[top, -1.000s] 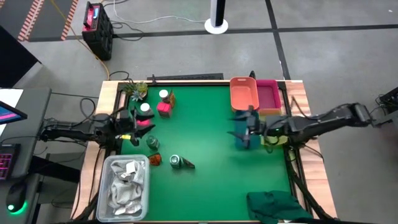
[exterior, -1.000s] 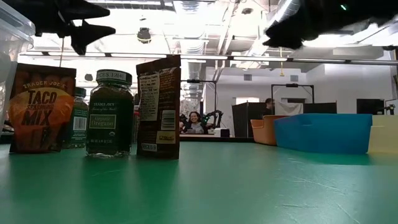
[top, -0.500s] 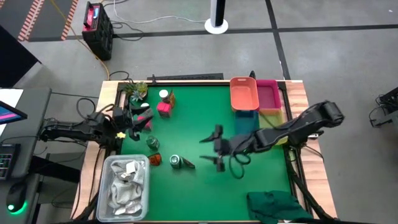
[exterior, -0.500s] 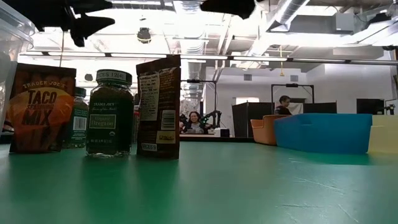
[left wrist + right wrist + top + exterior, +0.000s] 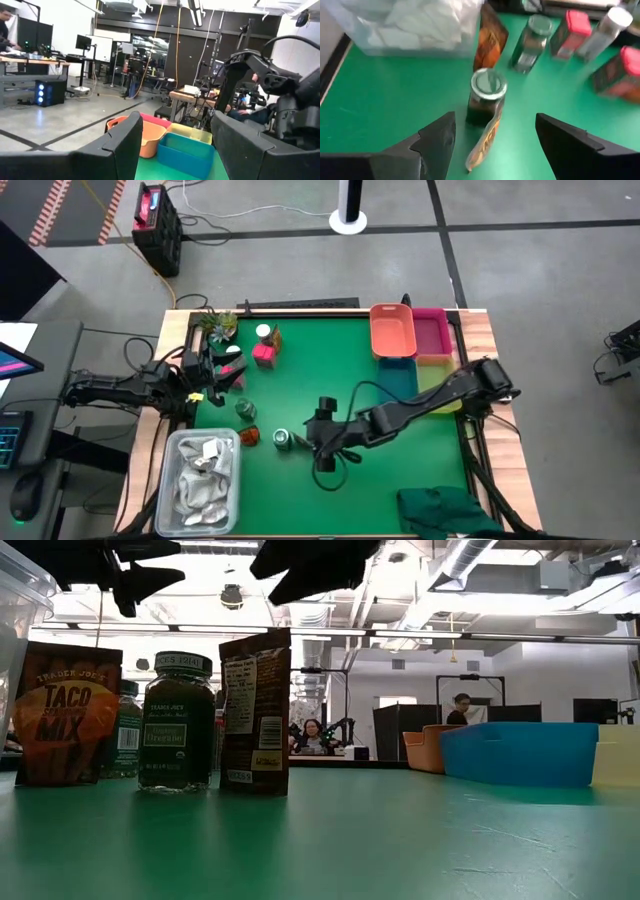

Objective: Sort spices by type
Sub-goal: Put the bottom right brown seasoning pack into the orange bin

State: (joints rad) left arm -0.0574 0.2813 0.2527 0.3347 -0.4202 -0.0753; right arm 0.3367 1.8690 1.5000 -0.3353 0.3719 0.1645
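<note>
Right pincer [image 5: 322, 442] positioned well above the green surface [image 5: 330, 370], beside a green-lidded jar [image 5: 282, 440] and a brown packet [image 5: 301, 444] leaning against it. Fingers [image 5: 438, 137] spread wide, nothing between them; jar [image 5: 486, 96] and packet [image 5: 484, 142] framed just ahead in the right wrist view. Left pincer [image 5: 214, 370] held above the surface near the left edge, fingers [image 5: 120, 145] likewise parted and empty.

Spices grouped in the left half of the surface:
- taco seasoning packet [image 5: 64, 712] standing upright at the near left, orange-brown as seen from above [image 5: 249, 437];
- second dark-lidded jar [image 5: 245, 410] just behind it;
- pink-red box [image 5: 264, 354] and white-capped jar [image 5: 264, 333] farther back;
- another white-capped jar [image 5: 233, 352] beside the left pincer, label not legible.

In the low view, jar of green herb [image 5: 177, 721] touching or nearly touching the tall brown packet [image 5: 255, 710]; contact not certain from that angle.

Two-by-two block of bins at the right rear: orange bin [image 5: 392, 331], pink bin [image 5: 433, 332], blue bin [image 5: 518, 752], yellow bin [image 5: 189, 133]. No spice seen inside any. Clear tub of white rags [image 5: 203, 476] at the near left corner; small spiky plant [image 5: 217, 326] at the far left corner; dark green cloth [image 5: 440, 511] at the near right.
</note>
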